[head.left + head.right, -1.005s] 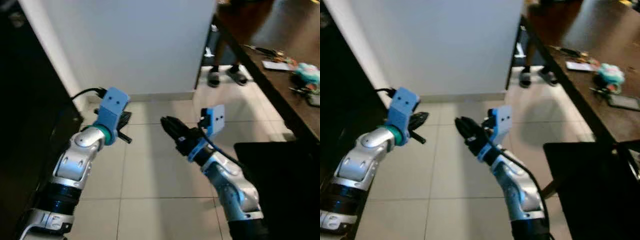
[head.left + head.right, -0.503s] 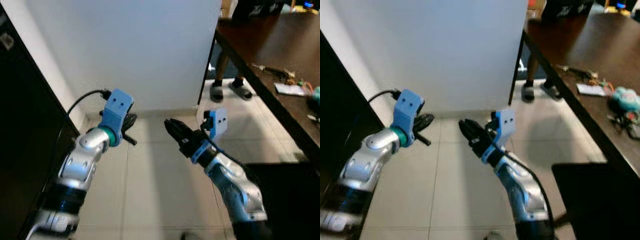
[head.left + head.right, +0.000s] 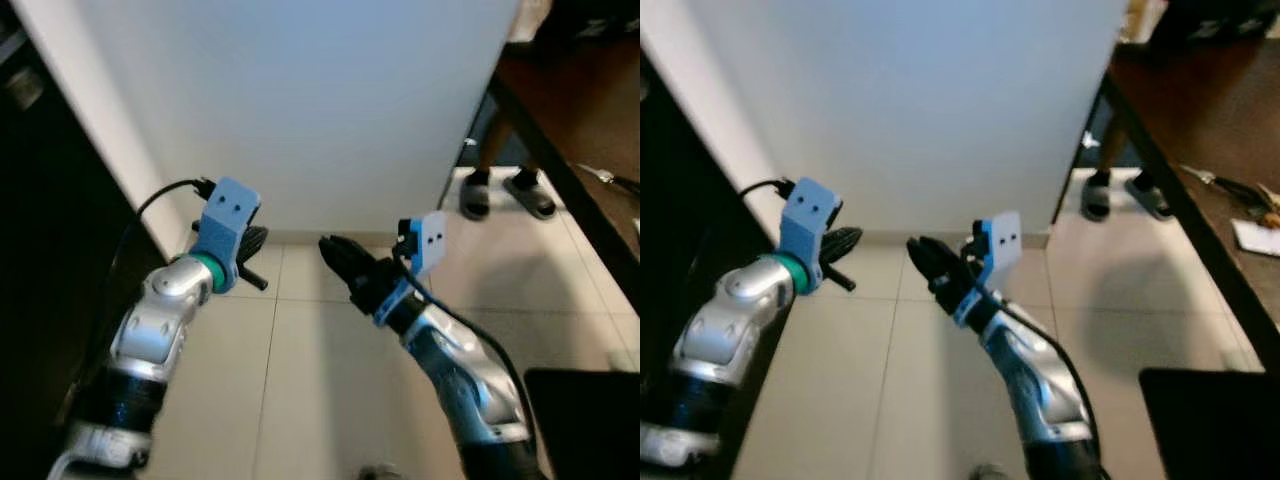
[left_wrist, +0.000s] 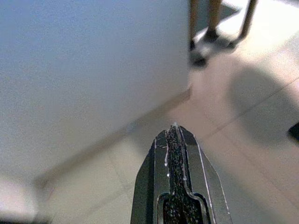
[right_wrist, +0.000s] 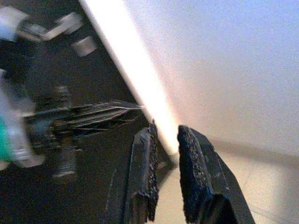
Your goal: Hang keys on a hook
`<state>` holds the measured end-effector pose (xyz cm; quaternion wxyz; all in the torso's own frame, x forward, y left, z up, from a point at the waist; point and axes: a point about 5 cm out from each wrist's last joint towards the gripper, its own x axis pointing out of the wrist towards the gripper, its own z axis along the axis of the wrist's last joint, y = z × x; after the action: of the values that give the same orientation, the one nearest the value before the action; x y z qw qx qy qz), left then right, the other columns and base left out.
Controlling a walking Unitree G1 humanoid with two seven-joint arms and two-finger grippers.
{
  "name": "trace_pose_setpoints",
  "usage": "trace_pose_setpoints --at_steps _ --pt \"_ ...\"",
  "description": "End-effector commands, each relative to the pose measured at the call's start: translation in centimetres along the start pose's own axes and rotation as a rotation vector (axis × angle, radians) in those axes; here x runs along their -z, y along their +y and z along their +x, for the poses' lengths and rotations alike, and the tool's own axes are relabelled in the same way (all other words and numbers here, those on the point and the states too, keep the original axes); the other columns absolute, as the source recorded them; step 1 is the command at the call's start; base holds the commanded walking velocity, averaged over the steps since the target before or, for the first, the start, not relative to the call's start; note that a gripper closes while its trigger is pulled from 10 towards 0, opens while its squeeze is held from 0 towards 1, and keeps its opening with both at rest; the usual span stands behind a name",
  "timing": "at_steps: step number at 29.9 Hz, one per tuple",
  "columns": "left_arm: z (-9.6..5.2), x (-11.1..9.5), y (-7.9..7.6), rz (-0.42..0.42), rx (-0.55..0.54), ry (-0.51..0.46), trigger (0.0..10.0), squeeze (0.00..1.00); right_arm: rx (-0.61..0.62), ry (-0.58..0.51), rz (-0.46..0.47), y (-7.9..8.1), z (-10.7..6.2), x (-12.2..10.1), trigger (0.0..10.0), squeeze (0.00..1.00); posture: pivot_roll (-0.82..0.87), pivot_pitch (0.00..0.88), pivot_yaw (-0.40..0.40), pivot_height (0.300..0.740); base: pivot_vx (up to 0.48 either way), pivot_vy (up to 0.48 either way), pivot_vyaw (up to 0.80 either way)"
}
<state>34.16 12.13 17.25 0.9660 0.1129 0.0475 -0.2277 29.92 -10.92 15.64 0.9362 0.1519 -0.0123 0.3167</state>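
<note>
Mostly we see the white wall [image 3: 300,100] across the upper middle of the frame, the tiled floor [image 3: 310,380] below it, a dark cabinet side [image 3: 50,250] at left. Compared with half a second ago the whole head view has swung left: the dark table [image 3: 590,130] now sits cut off at the upper right edge, and the clutter on it, where keys might have lain, has mostly slid out of frame; only a thin item [image 3: 608,180] remains at the right edge. A person's sandalled feet [image 3: 505,195] stand by the table leg at upper right.

Both arms are raised at mid-frame. The left gripper [image 4: 174,140] has its fingers pressed together on nothing. The right gripper [image 5: 166,140] has its pads slightly apart, a narrow gap, nothing between them.

We cannot pick out keys or a hook anywhere. We judge the task barely begun: the robot is turning or walking, nothing is grasped, and keys must be found first.
</note>
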Motion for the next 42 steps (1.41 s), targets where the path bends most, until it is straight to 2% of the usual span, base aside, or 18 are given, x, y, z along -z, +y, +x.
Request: trace_pose_setpoints --at_steps 1,28,42 --pt "-0.41 1.0 0.46 -0.004 -0.012 0.038 10.0 0.0 -0.022 0.012 0.023 0.73 0.3 0.53 10.0 0.0 0.03 0.0 0.161 0.74 0.45 0.0 -0.79" --pt "-0.29 0.89 0.52 -0.007 -0.005 0.052 10.0 0.0 -0.021 0.014 0.021 0.75 0.57 0.26 10.0 0.0 0.04 0.0 0.162 0.74 0.377 0.0 -0.77" --pt "-0.11 0.8 0.18 -0.004 0.017 0.065 10.0 0.0 -0.017 0.015 0.018 0.71 0.66 0.14 10.0 0.0 0.05 0.0 0.162 0.74 0.0 0.0 -0.77"
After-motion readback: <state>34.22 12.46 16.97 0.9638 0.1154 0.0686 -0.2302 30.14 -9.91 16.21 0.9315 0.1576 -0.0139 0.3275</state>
